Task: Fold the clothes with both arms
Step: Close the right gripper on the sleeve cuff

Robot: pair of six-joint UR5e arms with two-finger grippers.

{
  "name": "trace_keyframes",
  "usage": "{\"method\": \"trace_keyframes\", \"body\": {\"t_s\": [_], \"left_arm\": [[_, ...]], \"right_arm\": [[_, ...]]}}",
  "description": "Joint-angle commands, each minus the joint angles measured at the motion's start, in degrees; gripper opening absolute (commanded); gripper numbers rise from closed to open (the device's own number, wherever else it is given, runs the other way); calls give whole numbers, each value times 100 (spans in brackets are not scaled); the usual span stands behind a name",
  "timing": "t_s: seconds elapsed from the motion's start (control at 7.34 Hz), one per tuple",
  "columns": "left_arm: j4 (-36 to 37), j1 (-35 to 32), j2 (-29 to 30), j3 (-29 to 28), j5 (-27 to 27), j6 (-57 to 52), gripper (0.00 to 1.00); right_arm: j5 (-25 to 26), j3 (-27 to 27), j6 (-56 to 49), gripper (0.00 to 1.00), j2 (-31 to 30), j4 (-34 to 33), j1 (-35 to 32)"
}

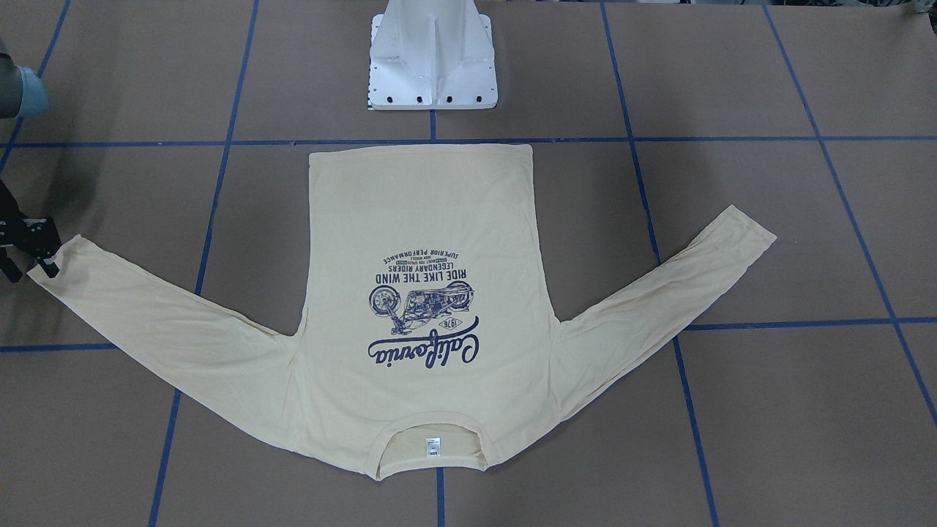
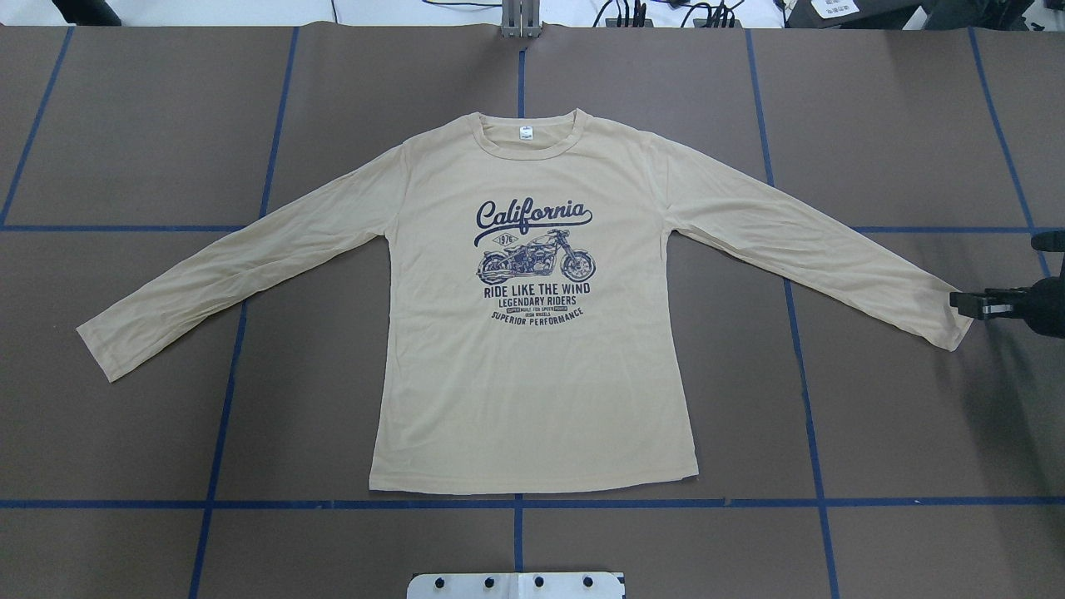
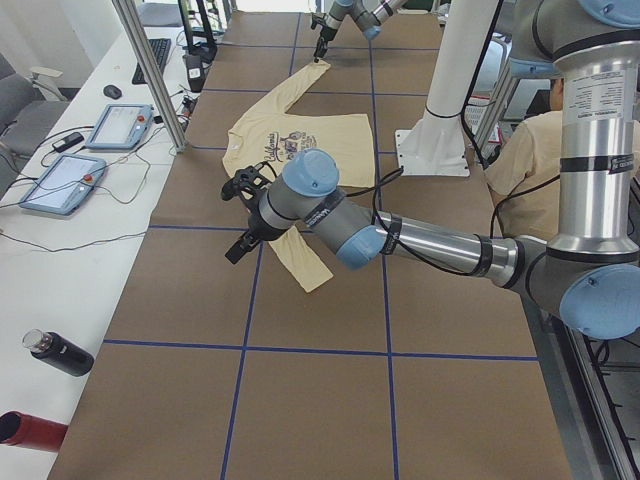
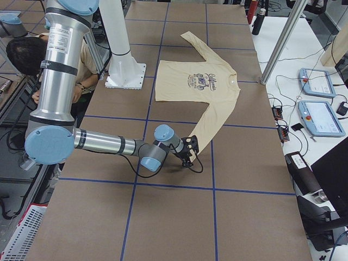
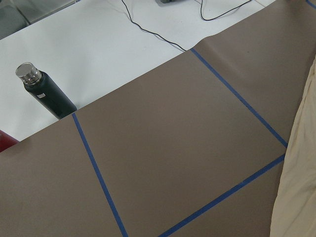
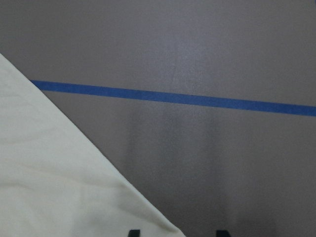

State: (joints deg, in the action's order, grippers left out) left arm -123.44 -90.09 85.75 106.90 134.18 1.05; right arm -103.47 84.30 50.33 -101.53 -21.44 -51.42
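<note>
The cream-yellow long-sleeved shirt [image 2: 532, 374] lies flat on the brown table, navy "California" motorcycle print up and both sleeves spread out; it also shows in the front view [image 1: 424, 212]. My right gripper [image 2: 965, 304] is low at the cuff of the sleeve on my right [image 1: 29, 272]. In the right wrist view its fingertips [image 6: 133, 232] stand apart, open, with the cuff's edge between them. My left gripper [image 3: 243, 215] shows only in the exterior left view, above the table beside the other sleeve's cuff [image 3: 312, 278]; I cannot tell if it is open or shut.
The white pedestal base [image 1: 432, 66] stands at the shirt's hem side. A black bottle [image 5: 47, 94] and control tablets [image 3: 60, 180] lie on the white side table past my left. A seated person [image 3: 520, 150] is behind the robot. Blue tape lines grid the table.
</note>
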Motion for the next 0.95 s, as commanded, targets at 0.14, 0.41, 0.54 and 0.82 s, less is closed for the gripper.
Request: {"method": "trace_keyframes", "body": {"t_s": [0.14, 0.41, 0.54, 0.82], "left_arm": [[5, 0, 3, -2, 3, -9, 100], [5, 0, -6, -2, -6, -9, 100], [5, 0, 3, -2, 3, 0, 100], [5, 0, -6, -2, -6, 0, 100]], "right_arm": [[2, -1, 12, 58, -33, 0, 53], [2, -1, 12, 57, -51, 0, 88], [2, -1, 12, 56, -60, 0, 97], [-24, 33, 4, 14, -60, 0, 97]]}}
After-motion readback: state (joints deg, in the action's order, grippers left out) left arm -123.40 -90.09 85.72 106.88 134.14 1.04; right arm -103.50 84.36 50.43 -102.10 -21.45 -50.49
